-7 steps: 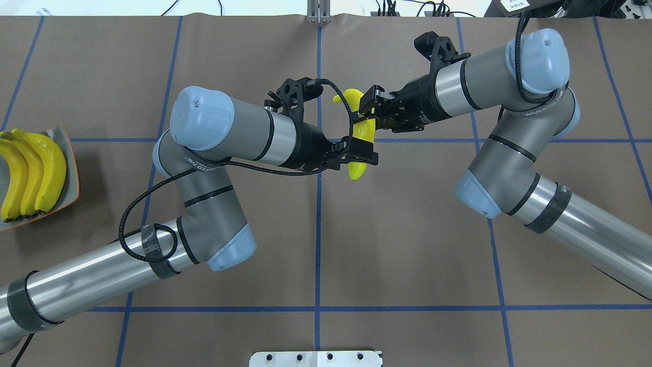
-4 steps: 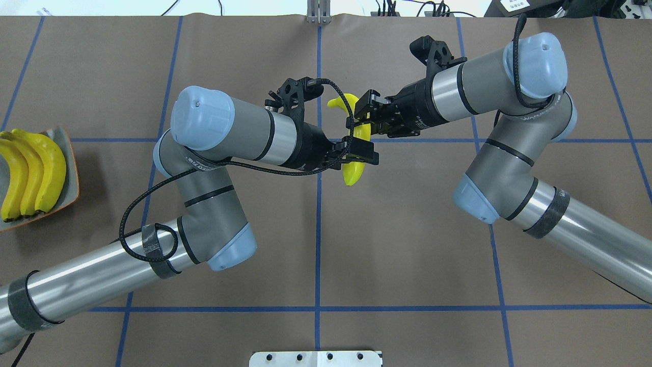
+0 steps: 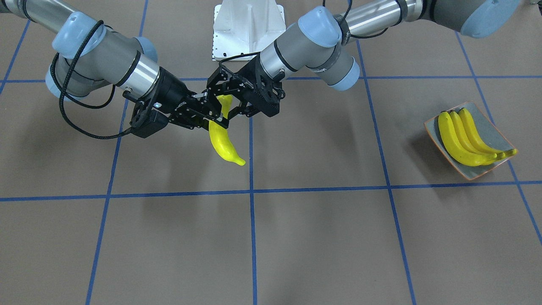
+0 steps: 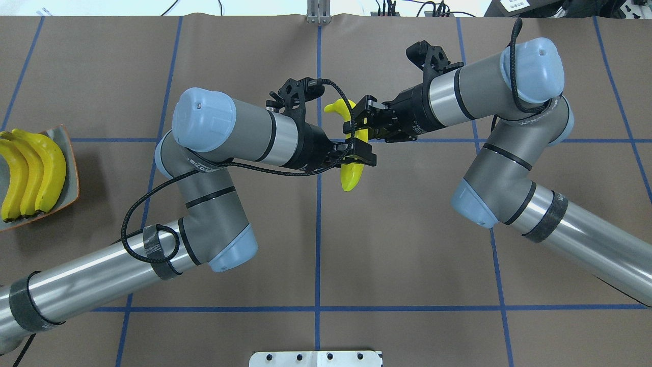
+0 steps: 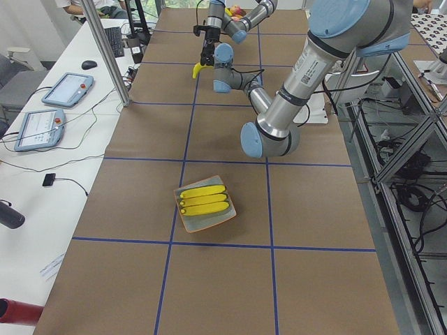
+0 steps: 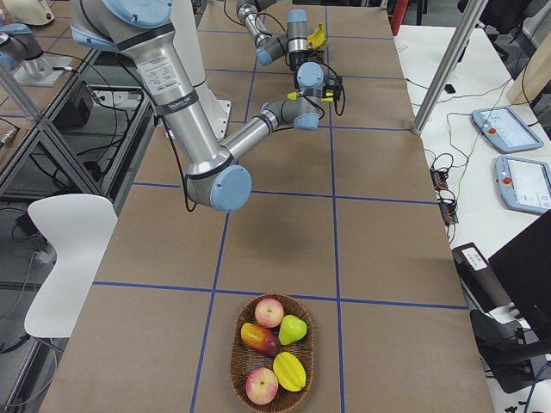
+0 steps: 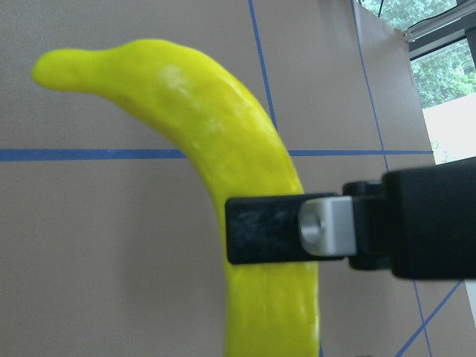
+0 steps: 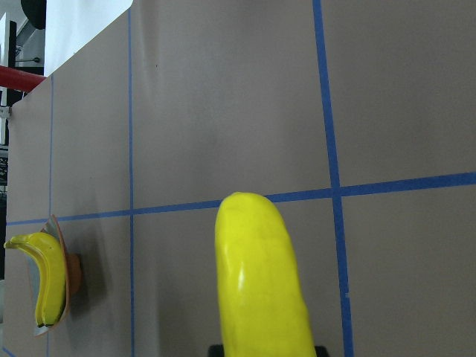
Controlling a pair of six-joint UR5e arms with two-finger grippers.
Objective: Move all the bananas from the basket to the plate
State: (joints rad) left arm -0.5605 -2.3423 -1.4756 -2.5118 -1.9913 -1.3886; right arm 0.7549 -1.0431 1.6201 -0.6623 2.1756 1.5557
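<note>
One yellow banana (image 4: pixel 351 176) hangs in mid-air over the table's centre, also seen in the front view (image 3: pixel 224 144). My right gripper (image 4: pixel 357 121) is shut on its upper half, near the stem end. My left gripper (image 4: pixel 359 154) is open, with its jaws on either side of the banana's lower half. The left wrist view shows the banana (image 7: pixel 245 149) with one of the right gripper's fingers (image 7: pixel 282 230) across it. Three more bananas (image 4: pixel 35 173) lie side by side on the grey-green plate (image 4: pixel 75 173) at the table's left end.
A wicker basket (image 6: pixel 237 344) with apples and other fruit stands at the table's right end; I see no banana in it. The two wrists are close together over the centre line. The robot's white base plate (image 4: pixel 316 358) is at the near edge.
My right gripper has carried the banana left and pushed it further through the left gripper's jaws, tilting its stem end leftward. The left arm has barely moved.
</note>
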